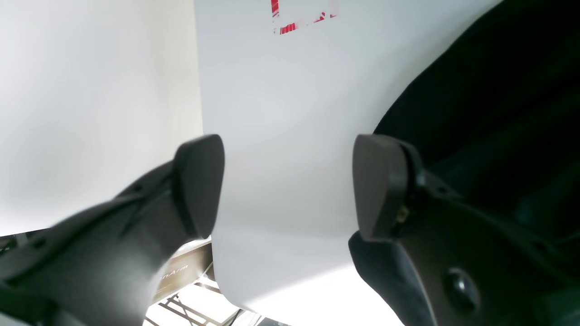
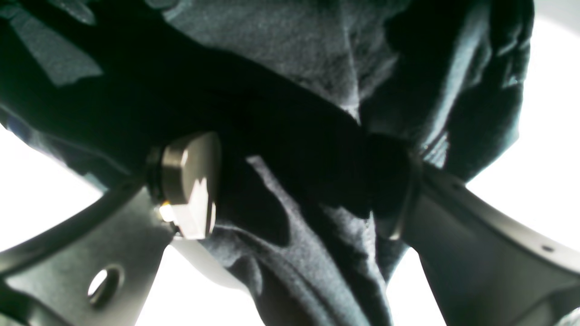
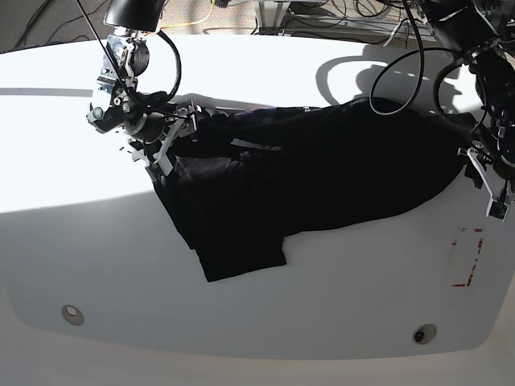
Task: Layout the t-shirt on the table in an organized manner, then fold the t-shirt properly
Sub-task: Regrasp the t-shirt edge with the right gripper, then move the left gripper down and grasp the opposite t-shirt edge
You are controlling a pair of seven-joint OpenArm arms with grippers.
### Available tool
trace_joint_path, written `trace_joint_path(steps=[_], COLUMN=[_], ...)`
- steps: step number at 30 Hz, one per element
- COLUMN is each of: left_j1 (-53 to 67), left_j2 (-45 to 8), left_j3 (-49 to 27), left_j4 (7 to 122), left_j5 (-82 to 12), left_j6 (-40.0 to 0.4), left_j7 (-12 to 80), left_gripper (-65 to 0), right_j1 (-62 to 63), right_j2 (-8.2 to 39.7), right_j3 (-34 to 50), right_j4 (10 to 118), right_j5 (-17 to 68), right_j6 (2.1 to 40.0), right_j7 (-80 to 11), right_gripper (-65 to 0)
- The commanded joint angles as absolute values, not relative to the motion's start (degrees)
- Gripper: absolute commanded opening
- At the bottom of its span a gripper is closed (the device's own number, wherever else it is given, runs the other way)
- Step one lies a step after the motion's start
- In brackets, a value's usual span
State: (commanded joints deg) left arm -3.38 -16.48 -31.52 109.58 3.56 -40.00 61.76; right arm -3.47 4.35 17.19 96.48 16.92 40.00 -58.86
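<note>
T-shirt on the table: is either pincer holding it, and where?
No. Both pincers are open: the left pincer over the bare table, the right pincer around bunched t-shirt cloth, not clamped.

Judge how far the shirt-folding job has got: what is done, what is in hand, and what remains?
Done: little. The t-shirt lies on the table, but bunched and creased, one sleeve trailing toward the front edge. In hand: the right claw is open with cloth between its fingers, at the shirt's end. The left claw is open over bare table beside the other end. Left: spreading it flat, then every fold.
</note>
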Motion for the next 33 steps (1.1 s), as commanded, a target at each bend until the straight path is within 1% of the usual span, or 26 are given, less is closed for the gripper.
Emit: trace_joint_path(steps=[3,4,6,11,14,23,27,30,33], left_j1=[-3.4,-3.4,-3.4,-3.4,-3.4,-3.4,-3.6,-3.6,-3.3], left_j2=[-16.5,-16.5,-16.5,-16.4,-16.4,-16.4,-16.3,-16.4,-16.7], left_j3=[-31.5,-31.5,-31.5,-31.4,-31.4,-32.5,-37.4,-42.5,-45.6], left_j4=[109.6,109.6,109.6,109.6,109.6,109.0,108.9,108.8,108.8], left_j5=[3.6,3.6,3.6,3.5,3.5,3.2,2.8,-1.0,-5.4], left_j6=[-40.0,-40.0,-40.0,-40.0,-40.0,-40.0,-40.0,-40.0,-40.0], left_j7=[61.8,61.8,61.8,61.8,61.8,62.0,63.4,65.6,67.6], left_gripper=[-22.9,-22.9,-22.9,-22.9,-22.9,-22.9,-22.5,-22.4,-22.2], right_j1=[-3.4,-3.3,-3.3,-3.2,-3.2,-3.6,-3.6,-3.6,-3.5], right_j2=[4.4,4.4,4.4,4.4,4.4,4.4,4.4,4.4,4.4], right_j3=[17.2,17.2,17.2,17.1,17.1,17.1,17.1,17.1,17.1], right_j4=[96.4,96.4,96.4,96.4,96.4,99.6,100.8,100.8,100.7], right_j5=[16.9,16.9,16.9,16.9,16.9,16.9,16.9,16.9,16.9], right_j6=[40.0,40.0,40.0,40.0,40.0,40.0,40.0,40.0,40.0], right_j7=[-58.9,-58.9,-58.9,-58.9,-58.9,-59.1,-59.1,-59.1,-59.1], right_gripper=[-23.8,-28.2,-34.7,-54.7,-64.7,-65.0,-65.0,-65.0,-65.0])
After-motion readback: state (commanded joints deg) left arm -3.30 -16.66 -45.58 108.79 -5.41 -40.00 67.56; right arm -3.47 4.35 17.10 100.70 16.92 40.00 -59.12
